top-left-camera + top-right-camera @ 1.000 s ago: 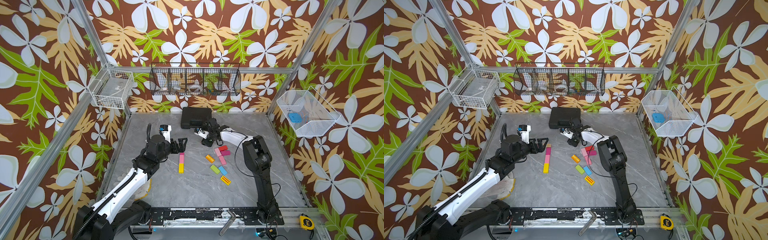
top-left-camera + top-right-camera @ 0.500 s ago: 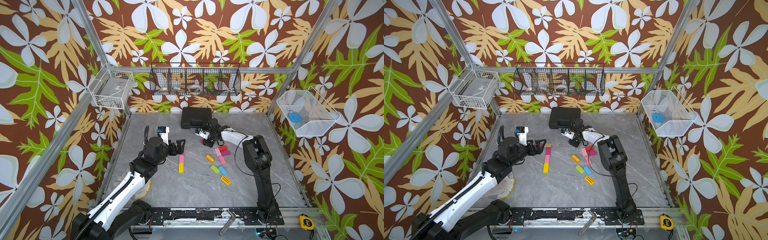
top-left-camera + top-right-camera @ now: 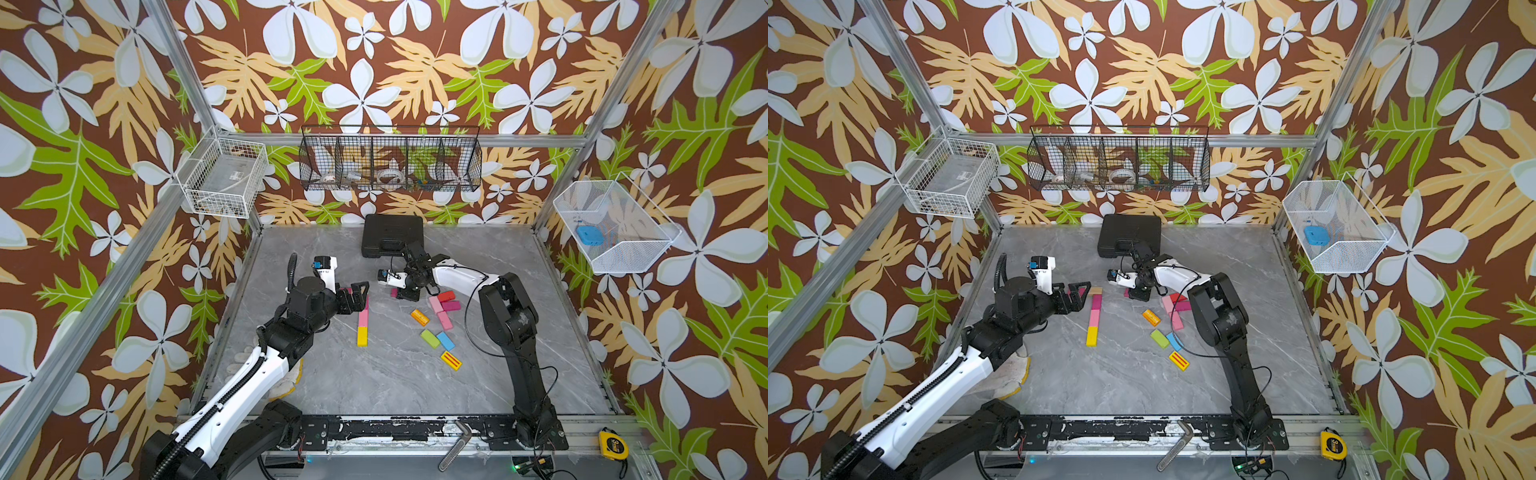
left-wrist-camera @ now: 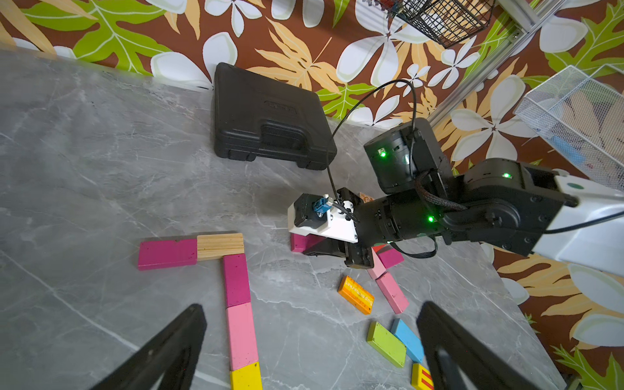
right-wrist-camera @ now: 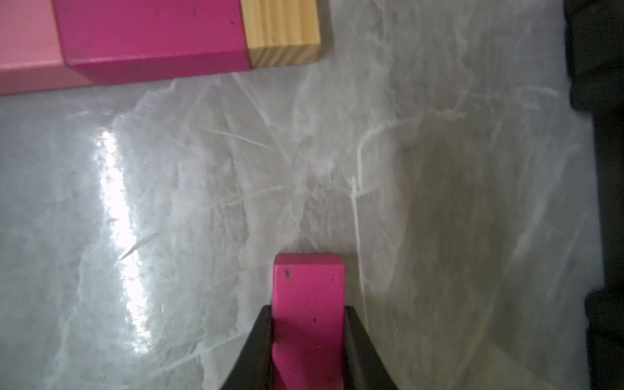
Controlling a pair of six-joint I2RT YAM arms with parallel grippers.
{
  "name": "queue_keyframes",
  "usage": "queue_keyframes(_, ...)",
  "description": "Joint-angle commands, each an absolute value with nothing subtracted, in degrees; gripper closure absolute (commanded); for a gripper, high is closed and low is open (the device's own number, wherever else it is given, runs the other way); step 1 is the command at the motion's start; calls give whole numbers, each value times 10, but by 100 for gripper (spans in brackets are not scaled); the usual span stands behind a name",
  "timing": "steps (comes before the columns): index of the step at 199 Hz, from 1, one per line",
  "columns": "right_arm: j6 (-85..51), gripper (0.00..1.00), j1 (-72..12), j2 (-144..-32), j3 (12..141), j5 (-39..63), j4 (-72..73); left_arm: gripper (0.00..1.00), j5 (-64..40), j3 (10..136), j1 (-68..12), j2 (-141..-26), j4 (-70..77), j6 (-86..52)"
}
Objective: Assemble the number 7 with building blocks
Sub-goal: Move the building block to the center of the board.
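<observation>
Over the last second the right claw had closed. Its two black jaws were now clamped on the narrow sides of a held magenta block, low over the table between the loose pile and the figure. Whether the block had left the surface, I could not tell. The left claw hung near the figure's stem with its jaws wide apart and empty. I judged from that fresh grip that one more piece was bound for the 7.

The figure lay flat on the glossy, grey, marble-veined table. Its top bar was a magenta bar block set end to end with a plain wood block showing its grain. Under the wood ran the stem: a magenta stem block, a pink stem block and a yellow block, each touching the next. All were small flat rectangles in matte, slightly speckled paint.

Loose beside the right arm lay an orange block, a green block, a blue block and a yellow red-striped block. A black moulded plastic case sat against the back wall.
</observation>
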State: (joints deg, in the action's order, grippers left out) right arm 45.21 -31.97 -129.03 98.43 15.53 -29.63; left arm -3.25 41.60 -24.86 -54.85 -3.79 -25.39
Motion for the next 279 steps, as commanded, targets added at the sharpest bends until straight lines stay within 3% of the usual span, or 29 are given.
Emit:
queue_keyframes(1,505,74,-327,-1299,999,167,-334,0,-24,415,-249,-544,-33,-247)
queue_keyframes(134,543,71,-340,-1361,1100,168,-373,0,-11,417,-249,-547,-31,-239)
queue_keyframes(216,485,54,-337,-1317,1088,187,-326,0,-8,422,-249,-544,-35,-239)
queue_keyframes(279,353,41,-317,-1167,906,211,-227,0,2,426,-249,-532,-38,-237)
